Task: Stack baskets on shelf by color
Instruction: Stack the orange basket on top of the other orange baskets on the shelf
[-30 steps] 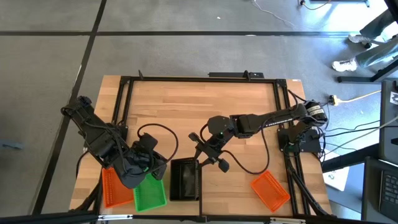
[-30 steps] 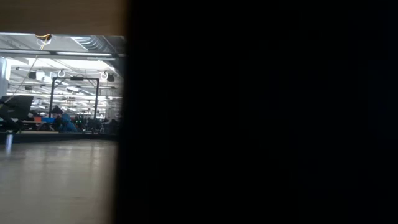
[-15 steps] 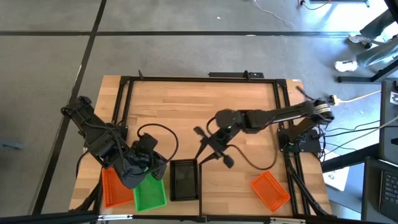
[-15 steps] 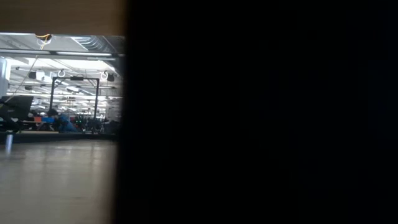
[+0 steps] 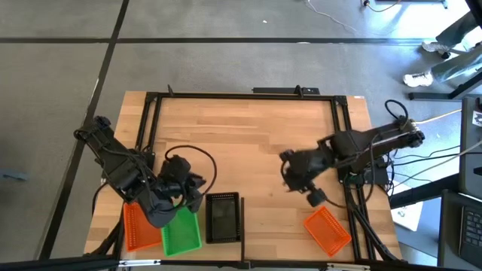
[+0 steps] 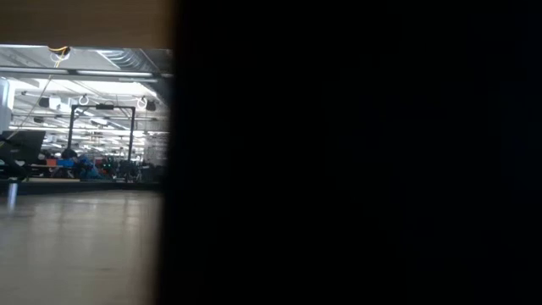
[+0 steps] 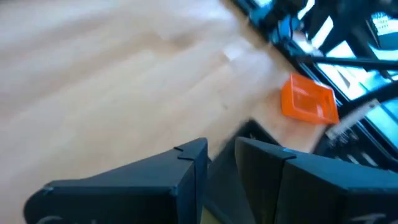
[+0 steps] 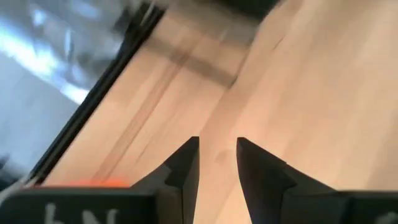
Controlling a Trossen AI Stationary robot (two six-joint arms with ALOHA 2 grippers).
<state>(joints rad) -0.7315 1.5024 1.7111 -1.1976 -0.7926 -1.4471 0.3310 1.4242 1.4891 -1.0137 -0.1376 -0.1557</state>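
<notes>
Along the desk's (image 5: 226, 143) near edge lie, from its left corner, an orange basket (image 5: 135, 229), a green basket (image 5: 183, 235) touching it, and a black basket (image 5: 224, 218) beside a thin dark divider (image 5: 242, 218). The left gripper (image 5: 194, 188) hovers over the green basket, fingers (image 7: 186, 171) a narrow gap apart, empty. A second orange basket (image 5: 327, 230) sits by the near right corner. Just behind it the right gripper (image 5: 300, 192) hangs over bare wood, fingers (image 8: 183, 165) slightly apart, holding nothing
</notes>
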